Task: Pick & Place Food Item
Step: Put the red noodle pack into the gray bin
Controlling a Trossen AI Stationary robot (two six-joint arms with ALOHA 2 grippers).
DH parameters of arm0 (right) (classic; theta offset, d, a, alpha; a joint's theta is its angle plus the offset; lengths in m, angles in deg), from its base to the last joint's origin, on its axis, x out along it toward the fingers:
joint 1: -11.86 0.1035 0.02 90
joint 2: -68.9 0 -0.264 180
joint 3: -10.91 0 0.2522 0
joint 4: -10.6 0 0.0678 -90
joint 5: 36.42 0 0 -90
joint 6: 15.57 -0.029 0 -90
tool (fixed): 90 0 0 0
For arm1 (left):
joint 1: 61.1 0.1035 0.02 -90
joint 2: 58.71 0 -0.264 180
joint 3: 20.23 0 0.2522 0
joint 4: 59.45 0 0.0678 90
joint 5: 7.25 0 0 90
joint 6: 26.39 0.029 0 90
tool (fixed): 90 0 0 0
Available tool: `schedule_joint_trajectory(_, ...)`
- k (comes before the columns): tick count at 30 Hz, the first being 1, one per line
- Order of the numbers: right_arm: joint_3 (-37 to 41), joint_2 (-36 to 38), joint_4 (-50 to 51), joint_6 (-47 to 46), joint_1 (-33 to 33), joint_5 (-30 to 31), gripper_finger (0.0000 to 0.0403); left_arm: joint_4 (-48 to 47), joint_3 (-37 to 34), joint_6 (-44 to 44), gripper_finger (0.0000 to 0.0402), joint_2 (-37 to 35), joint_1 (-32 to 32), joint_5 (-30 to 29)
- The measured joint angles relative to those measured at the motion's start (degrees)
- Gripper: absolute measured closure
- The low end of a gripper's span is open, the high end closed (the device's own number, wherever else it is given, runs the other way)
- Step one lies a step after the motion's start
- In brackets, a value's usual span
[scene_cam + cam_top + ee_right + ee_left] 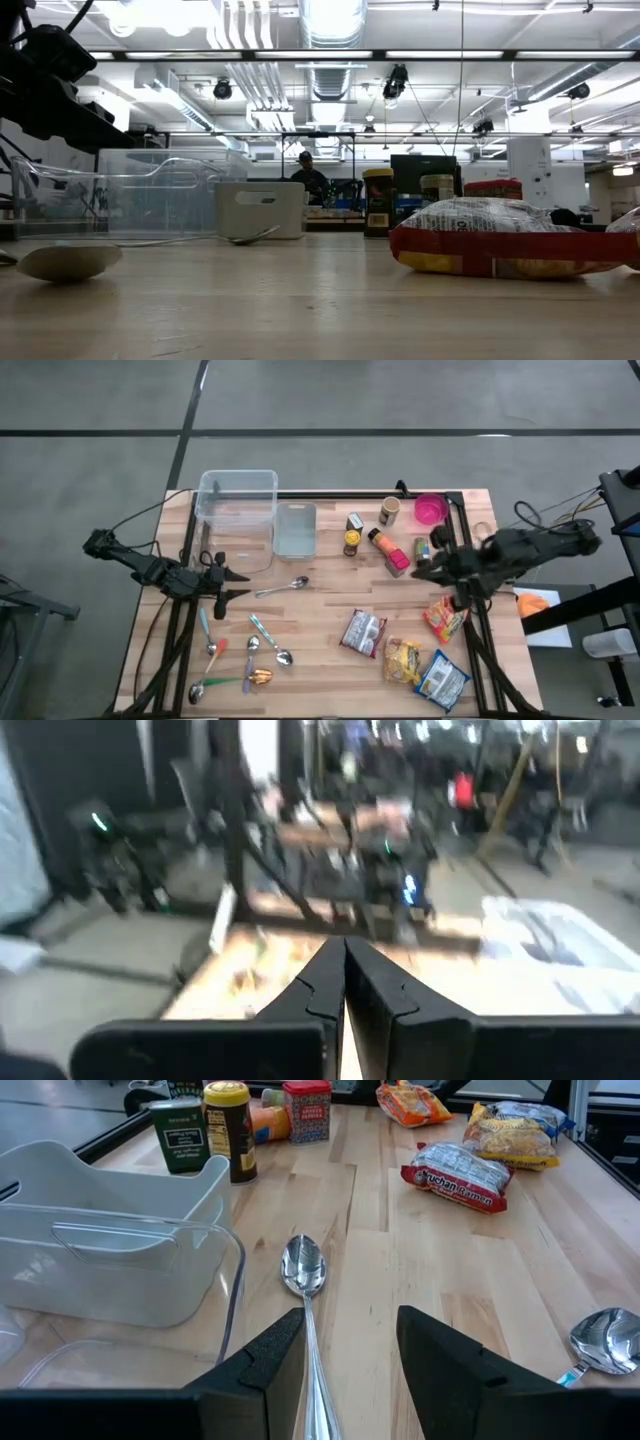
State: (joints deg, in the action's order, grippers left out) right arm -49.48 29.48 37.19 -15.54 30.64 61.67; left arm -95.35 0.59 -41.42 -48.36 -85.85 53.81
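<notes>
Ramen packet point(363, 631) lies flat on the table point(320, 610), between the two grippers and held by neither. Beside it lie a yellow snack bag point(402, 659) and a blue one point(442, 680). Right gripper point(420, 572) hangs pinched shut above the red bottle point(389, 551). Left gripper point(238, 583) stands partly open, held above the table beside the clear bin point(238, 515).

The left claw point(232, 582) sits low with its fingers point(270, 1355) apart. The right claw point(420, 572) is up high, its fingers pressed tight together.
</notes>
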Motion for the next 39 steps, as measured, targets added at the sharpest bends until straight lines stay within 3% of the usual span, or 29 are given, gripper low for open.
schedule_joint_trajectory(6,-4.1,-11.1,2.0,0.9,0.1,0.0,0.0394,0.0,0.0,0.0,0.0238,0.0,0.0,0.0)
schedule_joint_trajectory(19,-8.0,-32.9,2.0,-14.7,0.1,-0.5,0.0394,0.0,0.0,0.0,0.0238,0.0,0.0,0.0)
schedule_joint_trajectory(27,-12.7,-40.8,6.9,-23.4,0.0,-0.7,0.0394,0.0,0.0,0.0,0.0238,0.0,0.0,0.0)
schedule_joint_trajectory(32,-18.7,-44.9,15.5,-35.0,-0.7,-0.3,0.0394,0.0,0.0,0.0,0.0238,0.0,0.0,0.0)
schedule_joint_trajectory(39,-28.2,-52.6,30.7,-44.2,-1.2,6.9,0.0394,0.0,0.0,0.0,0.0238,0.0,0.0,0.0)
